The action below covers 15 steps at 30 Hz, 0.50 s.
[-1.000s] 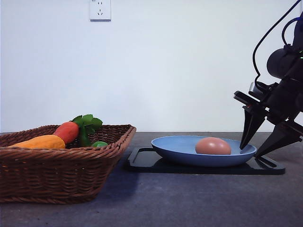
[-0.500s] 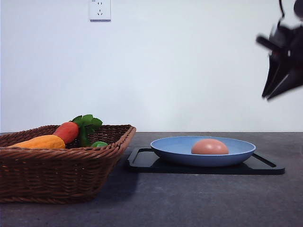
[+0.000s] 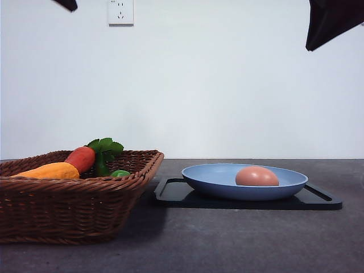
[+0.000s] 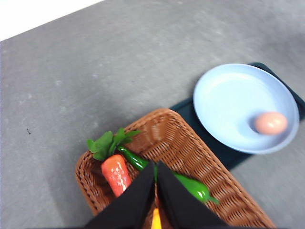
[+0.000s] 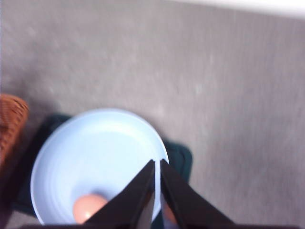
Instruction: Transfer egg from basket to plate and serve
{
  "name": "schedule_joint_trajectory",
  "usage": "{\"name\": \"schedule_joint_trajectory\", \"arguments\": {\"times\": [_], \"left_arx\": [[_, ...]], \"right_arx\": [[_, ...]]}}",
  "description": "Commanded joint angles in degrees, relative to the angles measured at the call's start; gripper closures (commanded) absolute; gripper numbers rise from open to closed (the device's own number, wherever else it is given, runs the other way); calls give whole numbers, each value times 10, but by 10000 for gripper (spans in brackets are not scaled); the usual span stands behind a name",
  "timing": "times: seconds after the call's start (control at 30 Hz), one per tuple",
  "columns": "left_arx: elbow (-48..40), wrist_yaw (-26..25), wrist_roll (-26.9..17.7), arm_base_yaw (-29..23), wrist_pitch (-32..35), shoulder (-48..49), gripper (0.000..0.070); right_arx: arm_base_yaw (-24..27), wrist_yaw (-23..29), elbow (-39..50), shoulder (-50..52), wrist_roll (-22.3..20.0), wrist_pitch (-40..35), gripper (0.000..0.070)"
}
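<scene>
You've got bright even light, soft shadow beside the basket (image 3: 74,193), front view sharp, right wrist view pretty blurry

this looks like a lab or test setup rather than a home kitchen: a bare white wall (image 3: 227,85) with a single power socket (image 3: 120,11). a plain dark grey surface (image 3: 239,239) carries toy-like vegetables (image 3: 68,165) in a wicker basket (image 3: 74,199).

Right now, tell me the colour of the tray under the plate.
Black. The tray under the light blue plate shows best in the front view.
</scene>
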<state>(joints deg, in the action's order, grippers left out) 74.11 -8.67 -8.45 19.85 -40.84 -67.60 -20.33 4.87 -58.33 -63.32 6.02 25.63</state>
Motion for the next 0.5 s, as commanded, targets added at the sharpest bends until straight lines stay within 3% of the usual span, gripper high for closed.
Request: {"name": "schedule_joint_trajectory", "arguments": {"times": [0.0, 0.3, 0.47], "left_arx": [[-42, 1, 19, -3, 61, 23, 700], [-306, 1, 78, -15, 305, 150, 700], [-410, 1, 130, -14, 396, 207, 700]], "right_arx": [[-10, 11, 34, 17, -9, -39, 700], [-22, 12, 258, 91, -26, -265, 700], [-23, 12, 338, 88, -15, -372, 700]]}}
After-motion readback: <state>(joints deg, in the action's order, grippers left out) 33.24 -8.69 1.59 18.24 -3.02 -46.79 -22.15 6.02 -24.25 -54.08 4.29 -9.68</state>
